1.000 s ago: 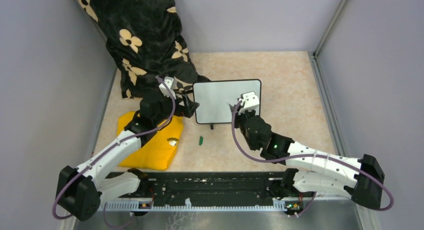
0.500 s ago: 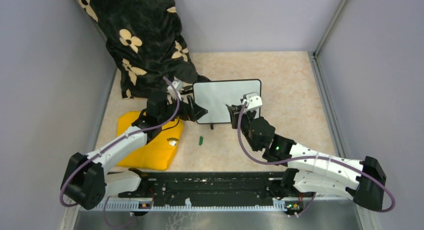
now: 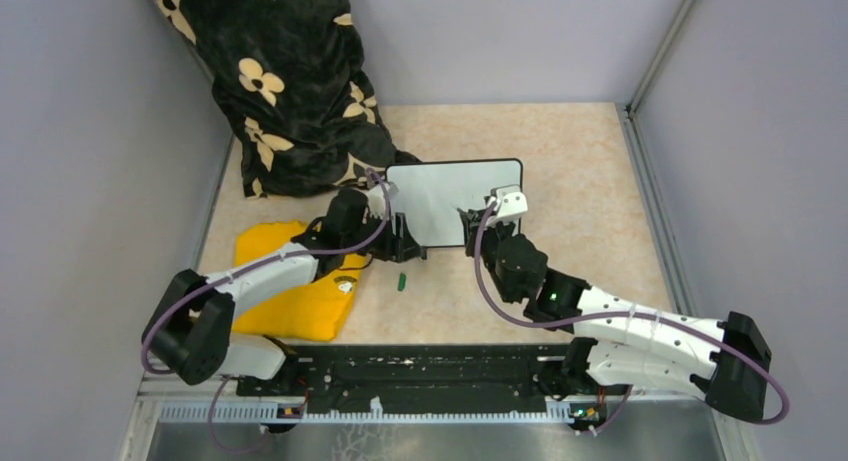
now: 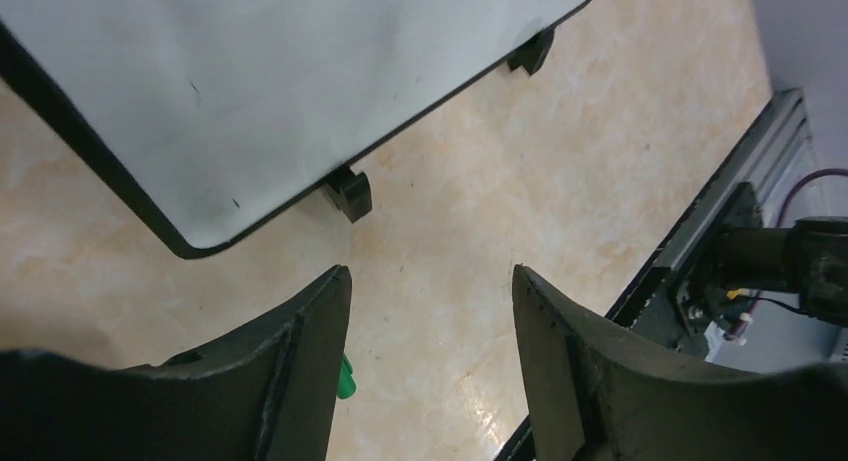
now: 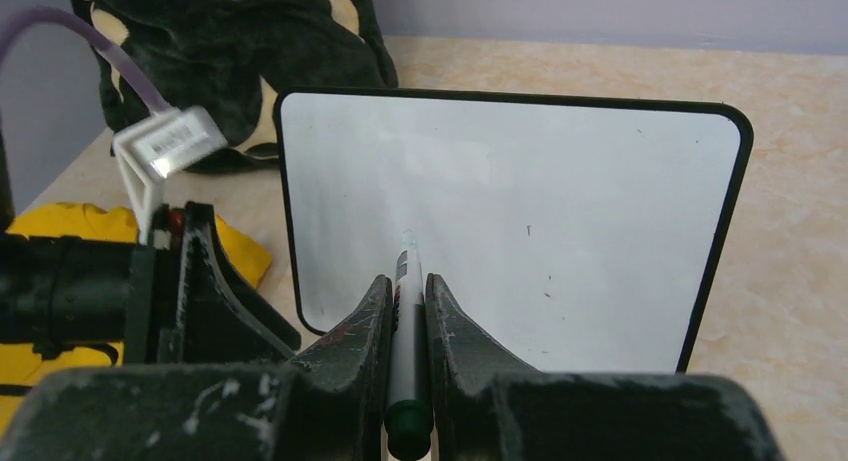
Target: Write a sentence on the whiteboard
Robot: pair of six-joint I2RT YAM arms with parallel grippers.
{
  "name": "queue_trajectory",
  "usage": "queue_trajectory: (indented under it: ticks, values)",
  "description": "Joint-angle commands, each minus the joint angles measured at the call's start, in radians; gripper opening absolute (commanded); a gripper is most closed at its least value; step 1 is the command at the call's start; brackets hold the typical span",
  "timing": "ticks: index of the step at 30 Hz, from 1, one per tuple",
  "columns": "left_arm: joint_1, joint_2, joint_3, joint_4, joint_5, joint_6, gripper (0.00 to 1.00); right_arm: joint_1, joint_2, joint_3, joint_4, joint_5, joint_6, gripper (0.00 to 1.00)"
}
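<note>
White and blank: whiteboard [image 3: 450, 186] standing on its feet near middle of table [image 3: 590, 191], no ink on it yet. At its 4 o'clock, right gripper [image 5: 407, 281] clamped on marker [image 5: 406, 346], tip aimed at board face; contact hard to tell. Left gripper [image 4: 430, 281], fingers apart & empty, swung within last sec from board's 9 o'clock edge round to its 7 o'clock corner, beside near foot. Prob. setting up to brace frame vs. pen pressure; writing not begun. Green cap [image 3: 401, 281] at left gripper's 6 o'clock; yellow cloth [image 3: 295, 301] at 8 o'clock.
</note>
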State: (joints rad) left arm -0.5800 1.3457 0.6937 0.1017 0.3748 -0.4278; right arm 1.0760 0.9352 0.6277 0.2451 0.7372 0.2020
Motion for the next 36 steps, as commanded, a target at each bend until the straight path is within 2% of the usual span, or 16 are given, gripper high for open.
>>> queue_trajectory:
  ticks: [1,9,15,20,36]
  values:
    - [-0.089,0.047,0.037,-0.089,-0.117,0.021,0.66,0.005,-0.052,-0.002,0.016,0.032,0.012,0.00]
    - [-0.175,0.139,0.044,-0.076,-0.335,-0.039,0.68,0.006,-0.198,-0.046,-0.054,0.051,0.051,0.00]
    - [-0.204,0.232,0.115,-0.059,-0.443,-0.056,0.62,0.006,-0.257,-0.049,-0.075,0.069,0.056,0.00]
    - [-0.218,0.285,0.162,-0.047,-0.475,-0.056,0.59,0.006,-0.269,-0.042,-0.086,0.073,0.056,0.00]
    - [-0.258,0.374,0.224,-0.086,-0.561,-0.042,0.30,0.006,-0.290,-0.033,-0.096,0.079,0.051,0.00]
